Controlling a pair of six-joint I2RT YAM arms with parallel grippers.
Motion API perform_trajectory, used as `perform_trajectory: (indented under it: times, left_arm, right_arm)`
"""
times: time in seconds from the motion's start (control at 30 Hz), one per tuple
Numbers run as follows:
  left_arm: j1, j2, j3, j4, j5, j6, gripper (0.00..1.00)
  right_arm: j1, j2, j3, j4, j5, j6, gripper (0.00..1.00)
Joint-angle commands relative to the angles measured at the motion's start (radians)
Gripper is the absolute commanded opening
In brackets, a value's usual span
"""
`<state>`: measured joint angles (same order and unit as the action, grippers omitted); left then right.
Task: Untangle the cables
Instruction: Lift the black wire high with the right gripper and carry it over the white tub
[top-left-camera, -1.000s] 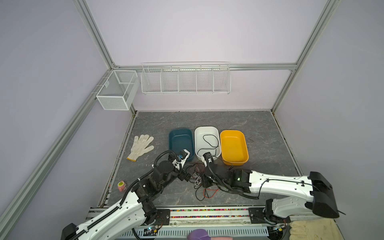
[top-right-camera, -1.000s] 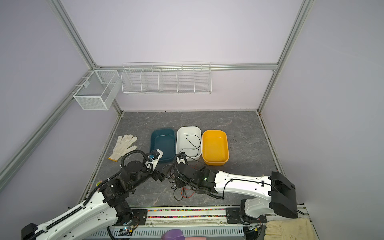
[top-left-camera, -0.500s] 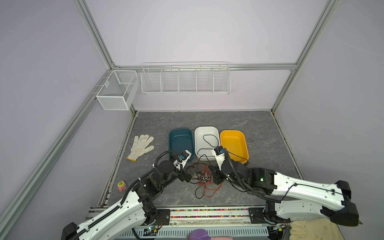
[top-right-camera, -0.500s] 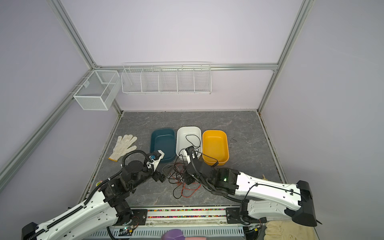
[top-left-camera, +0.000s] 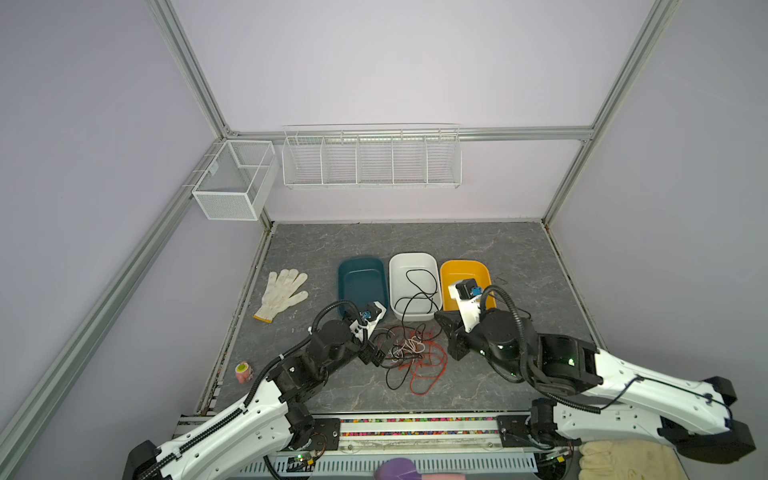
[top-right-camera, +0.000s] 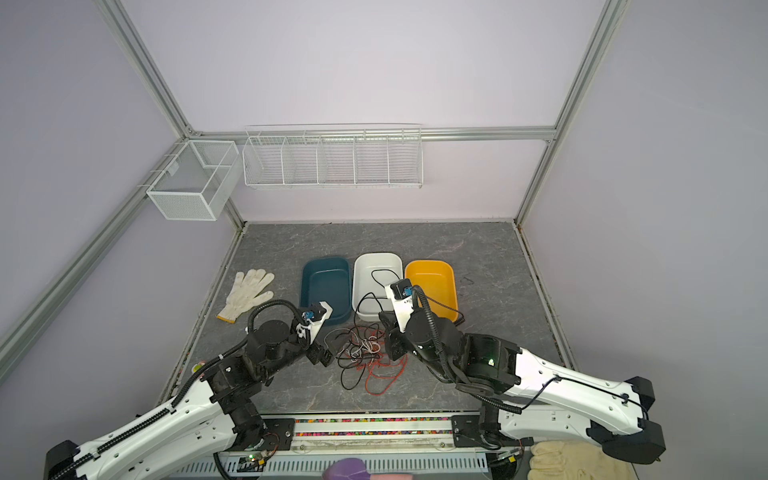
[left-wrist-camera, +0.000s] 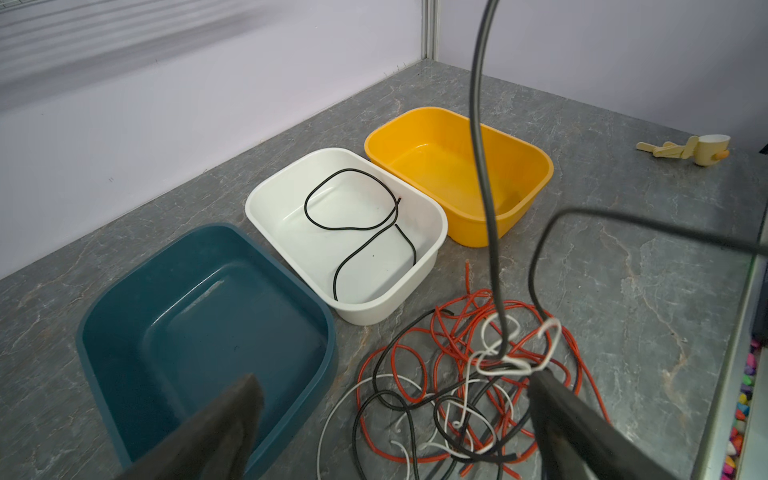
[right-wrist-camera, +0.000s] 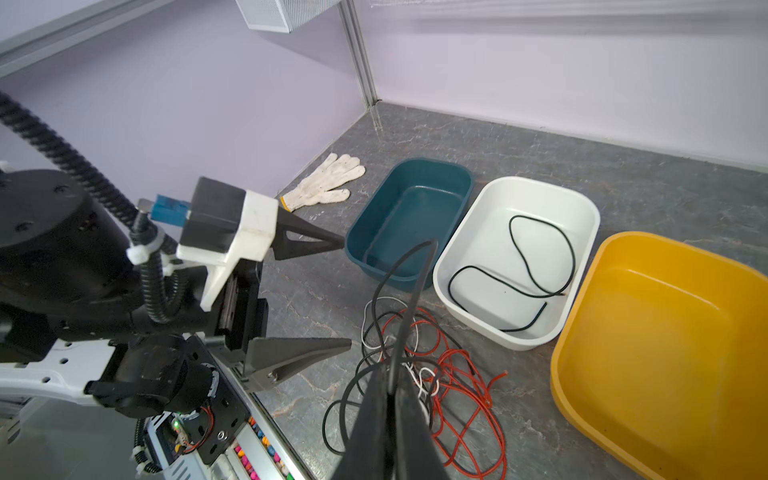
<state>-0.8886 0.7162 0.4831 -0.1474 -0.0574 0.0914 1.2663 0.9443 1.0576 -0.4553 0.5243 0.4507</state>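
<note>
My right gripper (right-wrist-camera: 390, 388) is clenched on a black cable (right-wrist-camera: 419, 291) (it loops upward). My left gripper (left-wrist-camera: 395, 376) gapes over the tangled cables (top-left-camera: 411, 353), near the table's (top-left-camera: 519, 257) front edge, just before the teal bin (left-wrist-camera: 376, 311).

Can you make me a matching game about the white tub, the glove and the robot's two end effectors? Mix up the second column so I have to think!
Things:
1. white tub
2. glove
3. left end effector
4. right end effector

What fits:
A. shut on the raised black cable
B. open wide, gripping nothing
C. has the curled black cable inside
D. lies flat, to the left of the teal tub in a top view

Pairs: 1-C, 2-D, 3-B, 4-A
</note>
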Motion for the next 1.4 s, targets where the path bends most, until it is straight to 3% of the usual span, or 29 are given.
perform_trajectory:
  times: [0.0, 0.33, 0.5, 1.03, 1.37]
  left_arm:
    - [-0.007, 0.003, -0.009, 0.006, 0.024, 0.029, 0.99]
    - [-0.009, 0.025, -0.006, 0.002, 0.033, 0.032, 0.99]
    - [-0.012, 0.03, -0.006, -0.001, 0.029, 0.034, 0.99]
    - [-0.023, 0.032, -0.012, -0.006, 0.024, 0.051, 0.99]
    - [-0.041, 0.03, -0.031, -0.014, 0.092, 0.088, 0.99]
  right_arm:
    - [-0.015, -0.032, 0.019, -0.006, 0.06, -0.048, 0.07]
    - [-0.036, -0.034, 0.099, 0.002, 0.055, -0.133, 0.07]
    - [-0.099, -0.016, 0.119, 0.014, 0.05, -0.176, 0.07]
    - [-0.404, 0.237, 0.213, 0.046, -0.35, -0.152, 0.07]
    - [-0.546, 0.385, 0.227, 0.12, -0.56, -0.044, 0.07]
